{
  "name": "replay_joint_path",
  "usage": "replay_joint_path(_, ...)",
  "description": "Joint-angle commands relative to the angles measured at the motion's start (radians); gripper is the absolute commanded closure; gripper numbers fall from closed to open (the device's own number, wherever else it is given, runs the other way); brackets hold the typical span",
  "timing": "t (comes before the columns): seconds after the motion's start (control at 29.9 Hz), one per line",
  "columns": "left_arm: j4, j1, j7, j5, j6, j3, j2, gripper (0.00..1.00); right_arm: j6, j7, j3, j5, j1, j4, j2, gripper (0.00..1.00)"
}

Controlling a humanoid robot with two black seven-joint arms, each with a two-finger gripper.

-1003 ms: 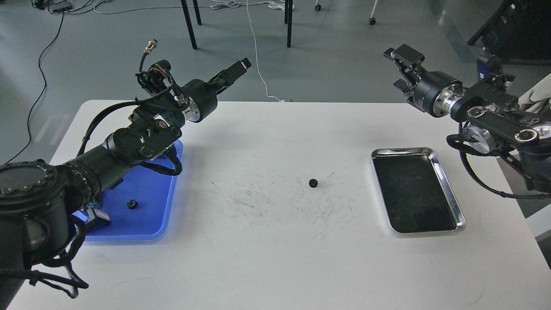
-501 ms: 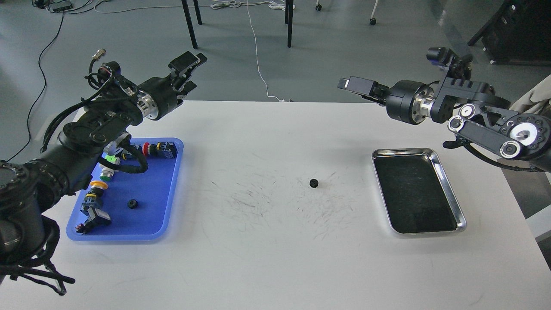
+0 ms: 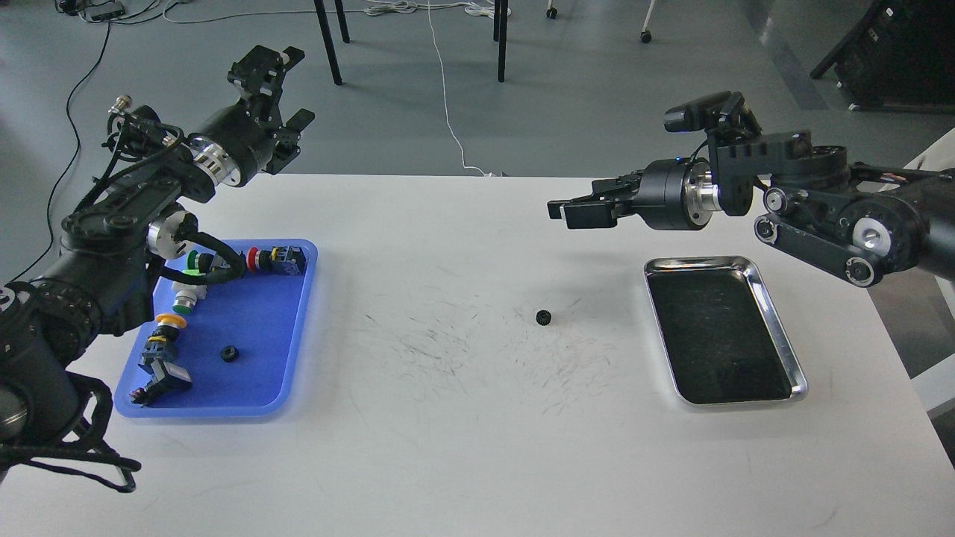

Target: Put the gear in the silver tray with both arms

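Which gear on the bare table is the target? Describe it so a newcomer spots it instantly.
Start at the white table, between the blue plastic tray and the shiny silver metal tray. Amid dark scuff marks sits a small black toothed gear. Its lookalike, the black gear, lies inside the blue tray; this one sits alone on bare tabletop.

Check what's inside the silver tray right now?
Nothing visible: the silver tray shows only its dark reflective bottom. One gear lies on the table left of it, another gear in the blue tray. Nothing covers the tray.

Grey floor [image 3: 597, 89], black chair legs [image 3: 328, 41], white cable [image 3: 446, 97] trailing, scuffed white table [image 3: 462, 432], even light
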Motion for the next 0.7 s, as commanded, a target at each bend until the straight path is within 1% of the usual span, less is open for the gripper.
replay_joint_path(0.0, 0.006, 0.024, 0.000, -0.019, -0.002, -0.015, 0.008, 0.02, 0.004, 0.018, -0.062, -0.069, 0.024, -0.001, 0.032, 0.05)
replay_joint_path(0.07, 0.009, 0.025, 0.000, -0.021, -0.002, -0.015, 0.012, 0.02, 0.004, 0.018, -0.100, -0.106, 0.028, -0.002, 0.054, 0.06)
replay_joint_path(0.13, 0.009, 0.025, 0.000, -0.023, -0.002, -0.016, 0.016, 0.02, 0.004, 0.018, -0.126, -0.131, 0.031, -0.002, 0.077, 0.11)
replay_joint_path(0.37, 0.009, 0.031, 0.000, -0.024, -0.002, -0.018, 0.019, 0.02, 0.004, 0.018, -0.200, -0.189, 0.031, -0.011, 0.170, 0.13)
replay_joint_path(0.43, 0.009, 0.033, 0.000, -0.024, -0.002, -0.018, 0.019, 0.02, 0.002, 0.018, -0.221, -0.220, 0.031, -0.021, 0.193, 0.16)
replay_joint_path(0.67, 0.009, 0.031, 0.000, -0.026, -0.002, -0.021, 0.025, 0.02, 0.002, 0.018, -0.231, -0.223, 0.001, -0.132, 0.261, 0.17)
